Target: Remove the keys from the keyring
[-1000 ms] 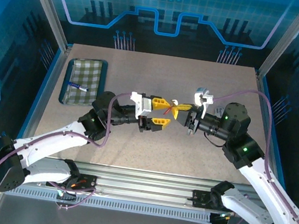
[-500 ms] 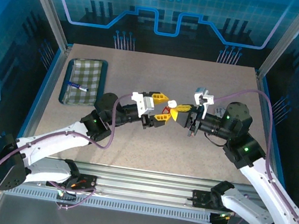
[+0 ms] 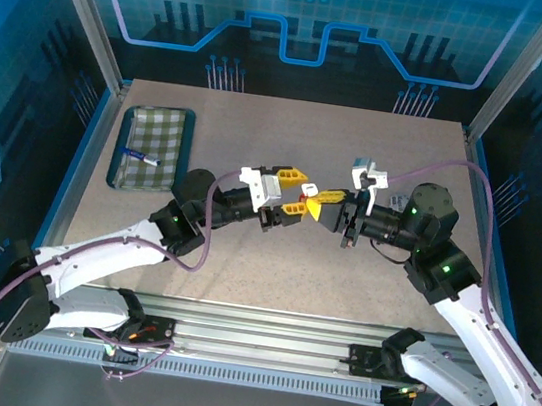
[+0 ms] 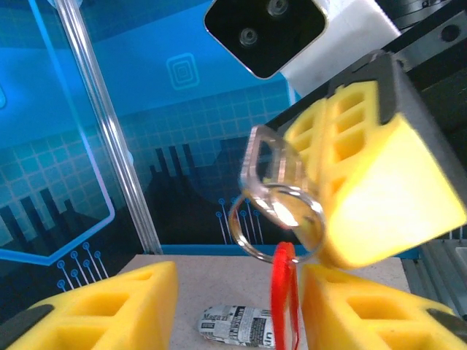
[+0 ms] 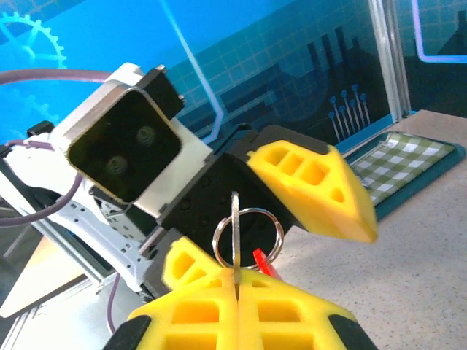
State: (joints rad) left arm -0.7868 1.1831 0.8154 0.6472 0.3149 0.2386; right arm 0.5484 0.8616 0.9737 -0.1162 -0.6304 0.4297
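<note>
- Since a second ago the left gripper point(image 3: 296, 193) has narrowed its spread and closed in tip to tip on the right gripper point(image 5: 237, 295), above the middle of the table point(image 3: 264, 111)
- Right jaws are pressed together, pinching the key point(image 5: 235, 226), which stands straight up out of the fingertips, thin edge toward the right wrist camera
- A silver ring point(image 4: 273, 219) threads the key, and the red keyring point(image 4: 284, 295) hangs from it
- Left jaws are spread, holding nothing
- The keyring drops into their gap, long axis upright, touching or just beside one finger and well apart from the other
- The left arm is the nearer one, so closing it looks likely to catch the red loop
- Left wrist view shows the loop inside the gap
- Right wrist view shows the pinch on the key and hides most of the loop
- From above, the keyring is a red speck between yellow tips
</note>
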